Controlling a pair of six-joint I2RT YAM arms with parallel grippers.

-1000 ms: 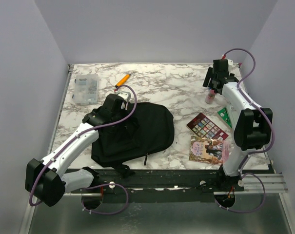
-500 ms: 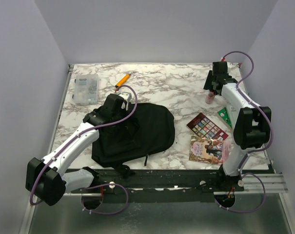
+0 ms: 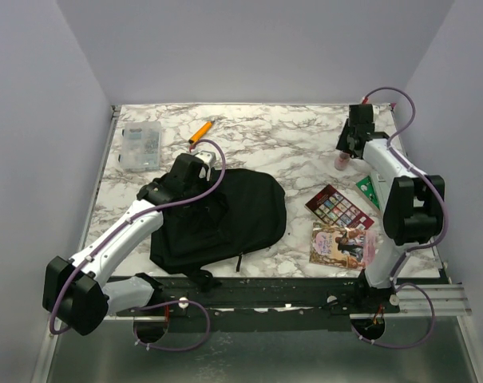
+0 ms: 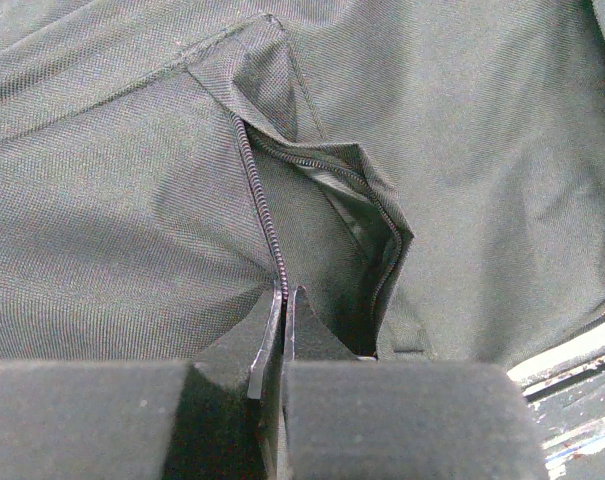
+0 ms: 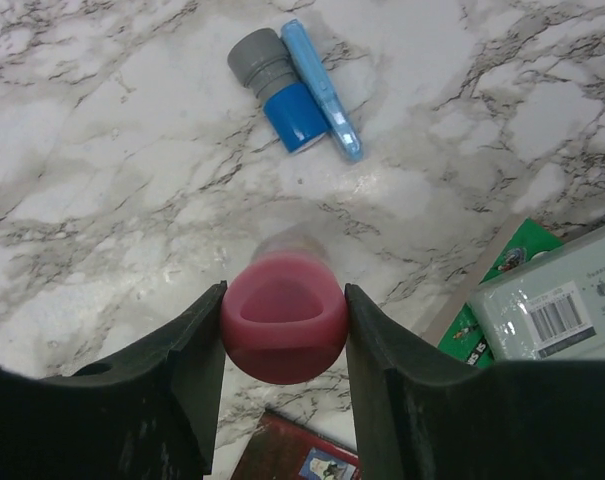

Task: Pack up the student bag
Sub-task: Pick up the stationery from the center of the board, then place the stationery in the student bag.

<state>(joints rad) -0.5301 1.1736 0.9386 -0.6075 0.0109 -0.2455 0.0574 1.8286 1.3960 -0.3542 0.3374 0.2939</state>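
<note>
The student bag (image 3: 239, 214) is a large black fabric backpack lying flat at the table's near left. My left gripper (image 3: 195, 169) rests on its upper left part. In the left wrist view its jaws (image 4: 283, 297) are shut on the bag's zipper line (image 4: 260, 200), beside a gaping pocket opening (image 4: 367, 260). At the far right stands a small clear bottle with a pink cap (image 3: 342, 161). My right gripper (image 5: 284, 295) reaches down over it, and both fingers (image 5: 197, 350) press against the sides of the pink cap (image 5: 282, 335).
A blue-and-grey cap (image 5: 279, 90) and a light blue pen (image 5: 322, 90) lie beyond the bottle. A green box (image 5: 542, 300), a colourful card (image 3: 339, 207) and a picture book (image 3: 342, 243) lie near right. A clear plastic case (image 3: 140, 146) and an orange marker (image 3: 199, 131) lie at the far left.
My right gripper has come down over the pink-capped bottle and its fingers have closed in onto the cap. The left arm and the bag have not moved.
</note>
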